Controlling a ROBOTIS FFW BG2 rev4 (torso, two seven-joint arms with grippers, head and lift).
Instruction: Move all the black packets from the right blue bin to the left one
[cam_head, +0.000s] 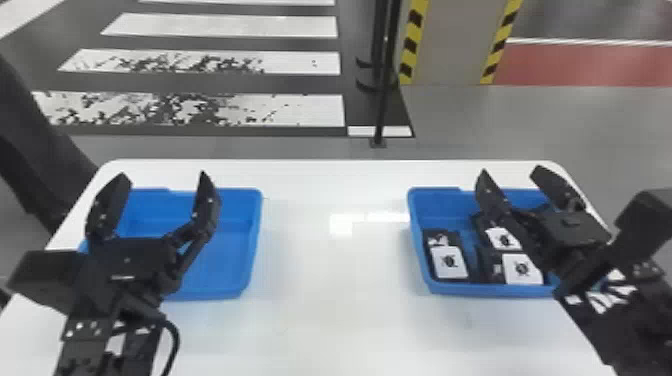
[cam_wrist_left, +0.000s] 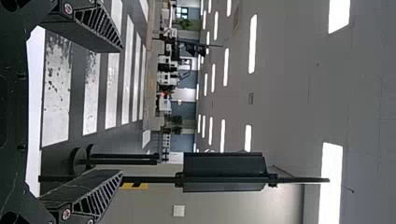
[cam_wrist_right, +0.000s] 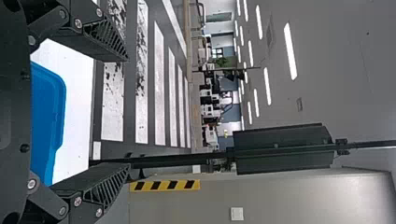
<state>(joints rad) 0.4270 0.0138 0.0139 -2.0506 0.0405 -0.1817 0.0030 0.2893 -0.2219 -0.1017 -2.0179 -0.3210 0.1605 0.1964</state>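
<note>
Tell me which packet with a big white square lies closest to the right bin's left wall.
The packet in the near left corner of the right blue bin; the other two such packets lie farther right.

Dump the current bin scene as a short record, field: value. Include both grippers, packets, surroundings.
source: right blue bin
source_contents: black packets with white labels; at least three, exact count unclear behind the right arm
target: left blue bin, no packet visible, partly hidden
left_gripper: left gripper open, nothing between fingers
right_gripper: right gripper open, nothing between fingers
support: white table
background: black post, yellow-and-black striped edging, white floor stripes
task_state: transfer outstanding
</note>
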